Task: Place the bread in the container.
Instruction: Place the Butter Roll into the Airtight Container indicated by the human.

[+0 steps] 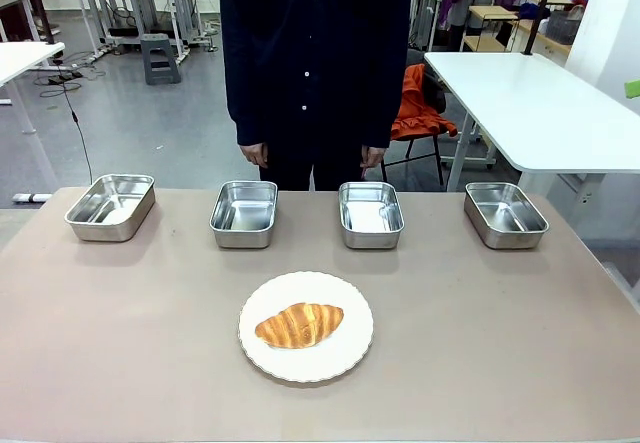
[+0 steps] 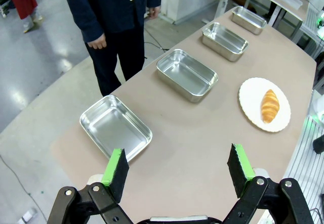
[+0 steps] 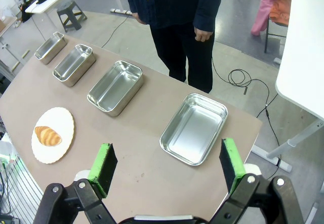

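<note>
Croissant [image 1: 299,325] lies on the white plate [image 1: 352,348], mid-table, on the robot's side of the row of steel trays [image 1: 242,237]. Its long axis runs left-right, right tip angled slightly toward the person. Left gripper [image 2: 176,159] and right gripper [image 3: 166,152]: fingers spread wide, nothing held.

White plate [image 1: 352,351] on tan table [image 1: 120,323]

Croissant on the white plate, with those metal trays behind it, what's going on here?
Nothing is being handled yet. The golden-brown crescent croissant lies on the round white scalloped plate. Four empty shallow stainless-steel trays line the far edge before a standing person, hands down. The left gripper and right gripper hang open and empty, well away from the croissant.
</note>
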